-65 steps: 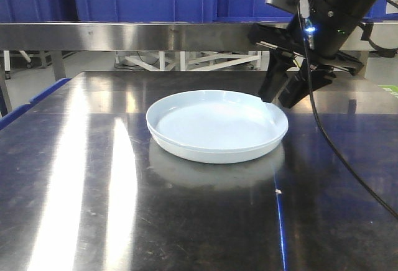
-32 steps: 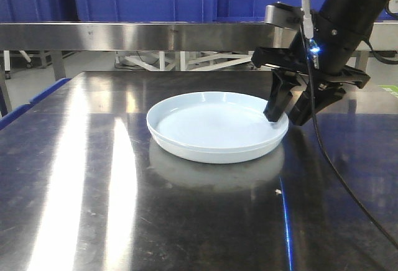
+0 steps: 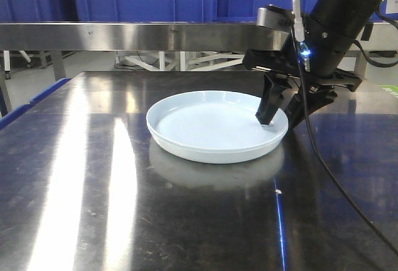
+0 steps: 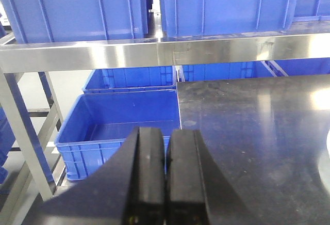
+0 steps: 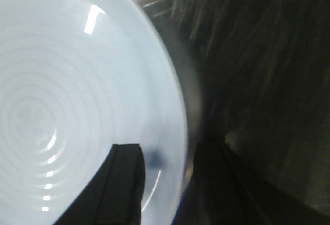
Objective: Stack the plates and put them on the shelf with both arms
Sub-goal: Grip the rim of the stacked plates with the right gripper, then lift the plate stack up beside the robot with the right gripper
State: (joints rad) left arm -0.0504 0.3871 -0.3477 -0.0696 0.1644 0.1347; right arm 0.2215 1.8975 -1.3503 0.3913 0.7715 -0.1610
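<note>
Pale blue-white plates (image 3: 211, 125) stacked flat on dark tabletop (image 3: 93, 209), steel shelf (image 3: 124, 35) behind

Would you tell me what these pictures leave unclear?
- Front view: whether the plate is one or two stacked; its side is too small.
- Right wrist view: whether the right gripper touches the rim; blurred.
- Left wrist view: plate cut off at the right edge.

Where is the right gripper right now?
In the front view, the right gripper sits right of centre, open and straddling the right rim of the pale plate on the steel tabletop.
</note>
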